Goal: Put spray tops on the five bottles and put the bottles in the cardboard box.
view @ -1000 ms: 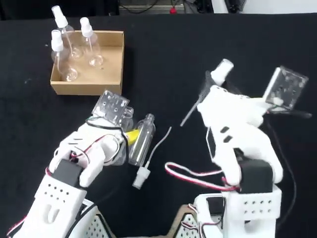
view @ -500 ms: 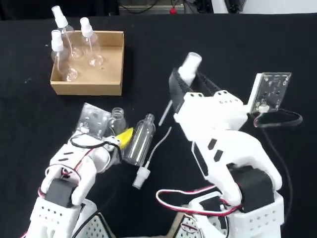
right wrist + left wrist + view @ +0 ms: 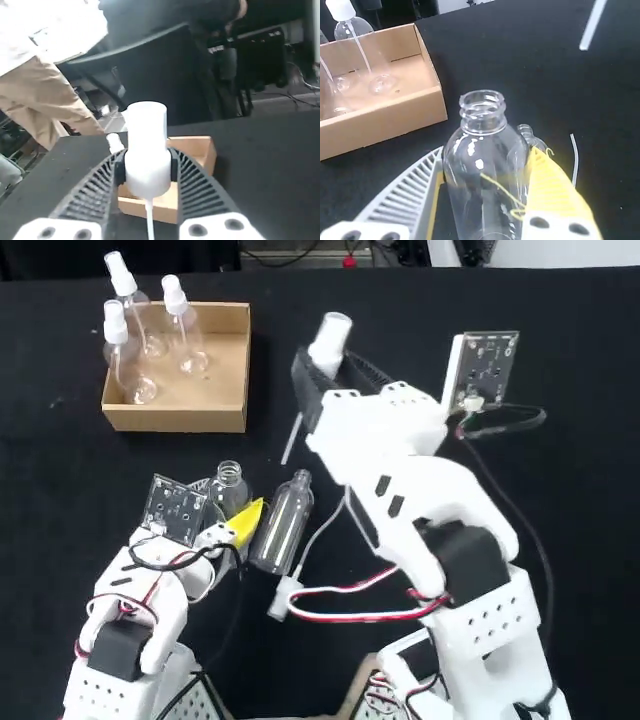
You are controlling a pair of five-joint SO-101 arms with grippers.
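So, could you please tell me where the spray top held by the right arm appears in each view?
High view: spray top above centre, in the right pincer, right of the cardboard box.
Left wrist view: its white tube over the table, beyond the open bottle.
Right wrist view: spray top gripped between the pincer fingers.
Shared landmark: the cardboard box.
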